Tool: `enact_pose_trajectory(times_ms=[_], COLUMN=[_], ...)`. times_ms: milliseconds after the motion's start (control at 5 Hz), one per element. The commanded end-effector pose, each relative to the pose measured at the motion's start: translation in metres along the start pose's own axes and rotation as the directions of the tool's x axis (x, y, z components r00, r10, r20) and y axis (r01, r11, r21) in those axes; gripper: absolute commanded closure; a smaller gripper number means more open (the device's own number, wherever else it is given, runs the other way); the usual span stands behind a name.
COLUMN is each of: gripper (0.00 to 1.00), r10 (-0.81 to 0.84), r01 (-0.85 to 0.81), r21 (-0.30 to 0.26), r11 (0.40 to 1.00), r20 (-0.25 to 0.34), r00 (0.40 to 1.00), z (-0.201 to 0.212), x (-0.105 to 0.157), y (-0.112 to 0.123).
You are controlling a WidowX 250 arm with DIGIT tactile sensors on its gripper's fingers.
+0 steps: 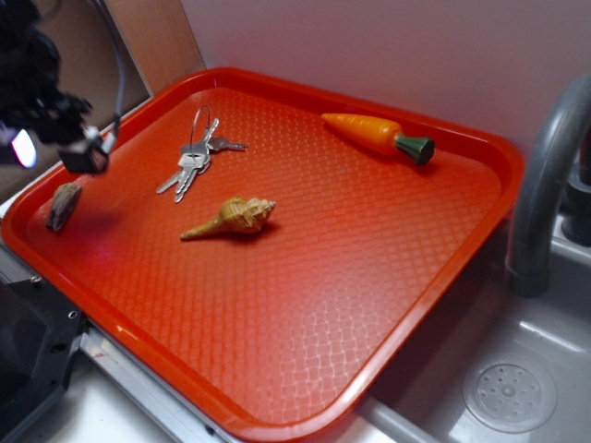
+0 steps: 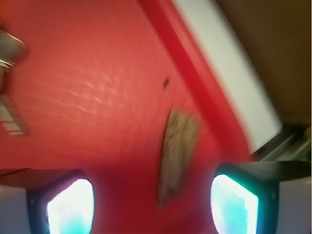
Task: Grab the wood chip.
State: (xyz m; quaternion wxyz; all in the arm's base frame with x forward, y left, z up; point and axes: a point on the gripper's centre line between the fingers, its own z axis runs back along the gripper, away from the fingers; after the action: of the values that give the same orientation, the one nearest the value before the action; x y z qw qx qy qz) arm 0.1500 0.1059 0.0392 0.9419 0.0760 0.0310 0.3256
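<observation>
- Four objects lie on the red tray: the wood chip, a bunch of keys, a spiral seashell and a toy carrot.
- Wood chip: flat on the tray's left end, just beside the rim, well apart from the other three, so approach is unobstructed.
- End effector: hovers above the chip, not touching it.
- Wrist view, blurred: the chip lies lengthwise between the two lit fingertips, which stand spread and empty on either side.
- Judgement: the spread fingers straddle the chip's narrow width, a placement suited to descending and closing across it; the nearby rim leaves little room.
</observation>
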Motion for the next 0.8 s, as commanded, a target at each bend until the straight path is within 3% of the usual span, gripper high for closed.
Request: enact_pose_trajectory(times_ms=[0, 400, 600], gripper=[0.00, 0.00, 0.00], r10=[0.149, 0.103, 0.070], r01=[-0.147, -0.105, -0.075], r21=[0.095, 0.079, 0.075], r11=[0.985, 0.991, 0.994], r20=[-0.008, 0.021, 0.069], r00=[0.989, 0.994, 0.995], z=[-0.0232, -0.0244, -0.0272], x=[-0.0067, -0.0057, -0.0023], y=[-0.0186, -0.0258, -0.0219])
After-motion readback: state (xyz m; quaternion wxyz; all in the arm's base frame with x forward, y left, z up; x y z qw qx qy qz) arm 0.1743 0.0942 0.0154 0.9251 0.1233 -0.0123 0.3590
